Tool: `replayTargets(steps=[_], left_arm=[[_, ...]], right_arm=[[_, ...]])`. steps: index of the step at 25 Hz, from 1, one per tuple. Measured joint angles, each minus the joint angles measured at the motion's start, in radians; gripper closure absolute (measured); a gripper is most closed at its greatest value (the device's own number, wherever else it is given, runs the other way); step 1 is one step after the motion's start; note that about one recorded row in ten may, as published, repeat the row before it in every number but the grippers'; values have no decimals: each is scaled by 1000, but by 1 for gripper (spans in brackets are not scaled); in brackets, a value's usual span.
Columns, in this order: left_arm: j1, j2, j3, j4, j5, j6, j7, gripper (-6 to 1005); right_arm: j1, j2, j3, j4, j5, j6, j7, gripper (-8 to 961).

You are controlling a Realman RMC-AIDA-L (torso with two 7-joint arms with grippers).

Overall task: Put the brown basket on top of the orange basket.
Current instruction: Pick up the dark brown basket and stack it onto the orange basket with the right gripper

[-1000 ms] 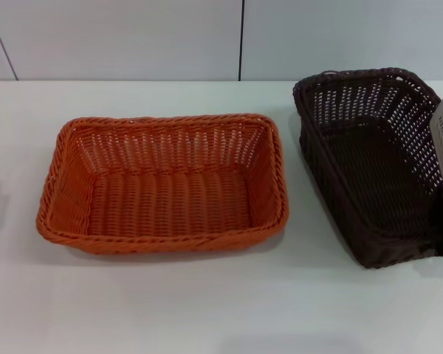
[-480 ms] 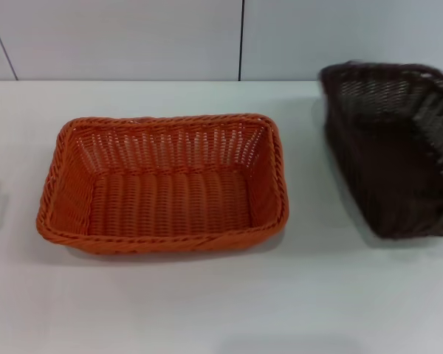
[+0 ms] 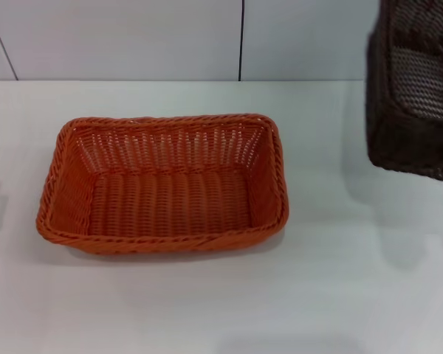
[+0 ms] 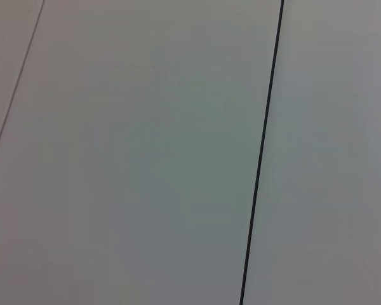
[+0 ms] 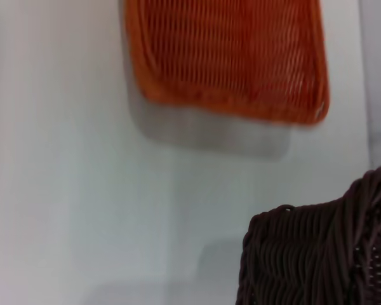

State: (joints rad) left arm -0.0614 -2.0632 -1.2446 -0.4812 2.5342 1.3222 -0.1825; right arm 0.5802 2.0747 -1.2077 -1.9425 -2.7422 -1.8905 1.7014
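The dark brown woven wicker basket [image 3: 413,96], on the table a second ago, now hangs tilted in the air at my right, well apart from the bright orange woven wicker basket [image 3: 162,184] on the white table [image 3: 207,310]. I judge the lift done and the carry across next. My right gripper holds the brown basket.

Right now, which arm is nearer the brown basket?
Right. The brown basket fills its wrist view's corner, lifted off the table. The left wrist camera sees only wall; neither gripper shows.
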Motion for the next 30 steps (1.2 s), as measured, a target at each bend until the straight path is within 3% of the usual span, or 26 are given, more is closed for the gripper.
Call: replayTargets(steps=[6, 9, 12, 25, 30], left_arm=[[0, 0, -2, 6, 0, 0, 0, 213], [-1, 0, -3, 16, 0, 0, -8, 213], [-3, 0, -9, 27, 0, 0, -36, 213], [2, -3, -45, 25, 0, 29, -52, 212], [1, -4, -81, 29, 0, 53, -44, 212]], right_arm=[[-1, -1, -66, -20, 83, 64, -64, 801], [-4, -1, -123, -7, 117, 81, -187, 800], [23, -4, -105, 20, 210, 103, -365, 799], [52, -7, -98, 62, 335, 215, -632, 795], [46, -23, -82, 128, 368, 208, -745, 793]])
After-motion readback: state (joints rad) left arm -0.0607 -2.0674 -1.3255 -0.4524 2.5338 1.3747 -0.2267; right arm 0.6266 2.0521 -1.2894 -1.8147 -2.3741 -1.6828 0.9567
